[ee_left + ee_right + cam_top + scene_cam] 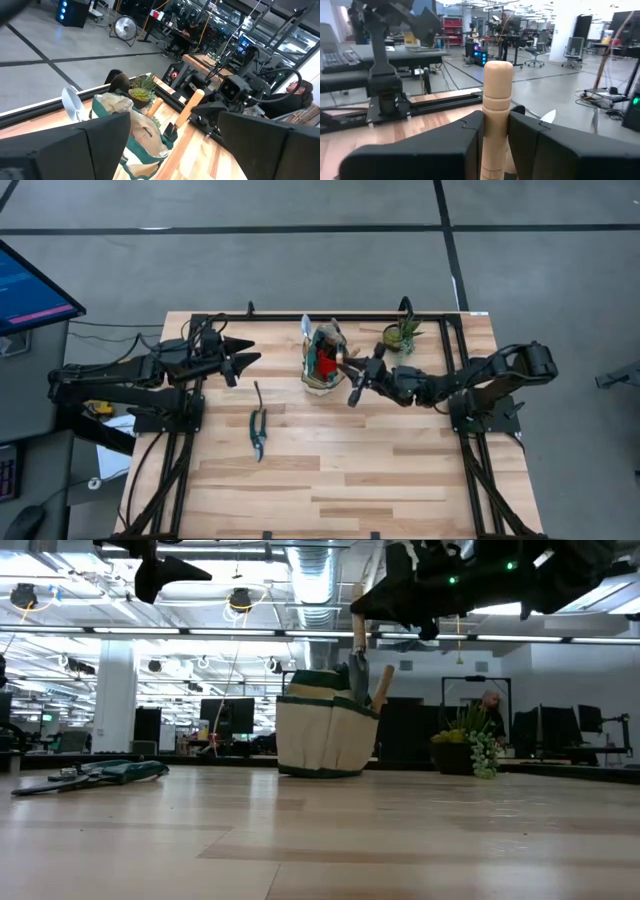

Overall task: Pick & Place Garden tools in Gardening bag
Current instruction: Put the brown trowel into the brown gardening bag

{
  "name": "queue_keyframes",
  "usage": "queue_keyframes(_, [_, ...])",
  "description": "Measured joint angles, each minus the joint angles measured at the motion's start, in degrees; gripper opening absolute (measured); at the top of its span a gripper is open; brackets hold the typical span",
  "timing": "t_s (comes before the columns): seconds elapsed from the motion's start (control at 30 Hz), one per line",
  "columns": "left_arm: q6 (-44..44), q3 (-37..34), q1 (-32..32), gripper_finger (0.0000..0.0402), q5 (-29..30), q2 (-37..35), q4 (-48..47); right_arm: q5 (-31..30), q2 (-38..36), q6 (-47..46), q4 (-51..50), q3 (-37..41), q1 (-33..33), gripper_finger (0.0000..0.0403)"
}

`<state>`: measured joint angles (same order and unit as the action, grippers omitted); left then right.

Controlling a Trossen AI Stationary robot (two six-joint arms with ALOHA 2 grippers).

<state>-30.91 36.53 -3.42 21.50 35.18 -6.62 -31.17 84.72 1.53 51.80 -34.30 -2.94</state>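
Observation:
The green and cream gardening bag (320,368) stands upright at the table's far middle, and it also shows in the low view (325,730). A silver trowel head (306,328) and a red piece (326,365) stick out of it. Dark-handled pruning shears (258,428) lie flat on the table, near and left of the bag. My right gripper (352,380) is at the bag's right side, shut on a wooden-handled tool (497,115). My left gripper (243,361) hovers open and empty, left of the bag. My right gripper pinches the tool's wooden handle (496,131) between its two fingers, a little below the handle's free end (498,70). The fingers come from the table's right and lie across the handle. The tool stands about upright, lifted, with its dark head (359,676) at the bag's rim.
A small potted green plant (402,335) stands at the far right of the bag, close behind my right arm. A second wooden handle (383,686) leans out of the bag. The table's near half (330,480) is bare wood.

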Motion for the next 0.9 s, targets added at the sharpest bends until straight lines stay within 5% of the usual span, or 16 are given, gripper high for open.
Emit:
queue_keyframes(0.63, [0.01,0.0,0.0,0.0294,-0.07,0.1,0.34,8.03,2.13,0.34,-1.08,0.05,4.96,0.0052])
queue_keyframes(0.9, [-0.01,0.0,0.0,0.0294,-0.08,0.1,0.4,10.45,9.44,-0.05,9.56,0.0,5.21,0.0052])
